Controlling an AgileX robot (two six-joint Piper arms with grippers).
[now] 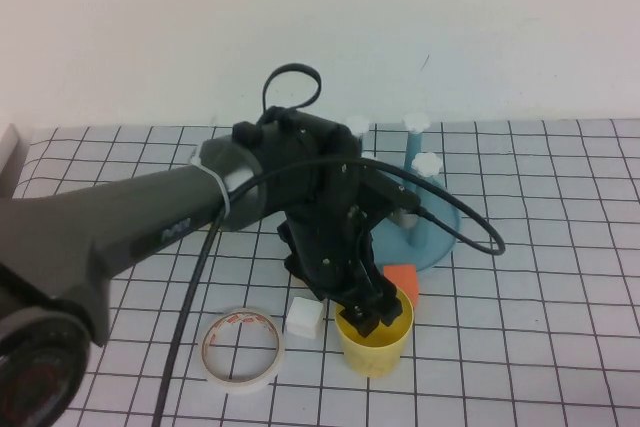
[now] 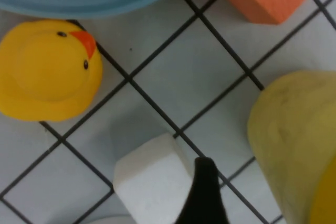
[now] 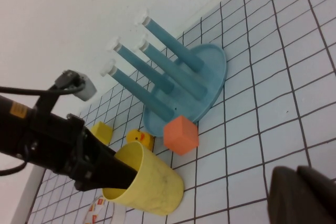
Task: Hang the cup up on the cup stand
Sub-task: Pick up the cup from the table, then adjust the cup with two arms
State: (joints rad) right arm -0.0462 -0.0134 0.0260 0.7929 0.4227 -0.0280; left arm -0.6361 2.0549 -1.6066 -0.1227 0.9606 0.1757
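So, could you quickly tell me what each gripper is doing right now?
Left gripper: open at the cup rim, one finger inside, not gripping it.
Right gripper: shut, holding nothing, parked away from the cup.

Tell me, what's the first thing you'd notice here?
The big dark left arm fills the middle of the table, and its left gripper dips into the mouth of the yellow cup standing up front. Just behind is the blue cup stand with white-capped pegs. The right gripper waits off to the side, shut.
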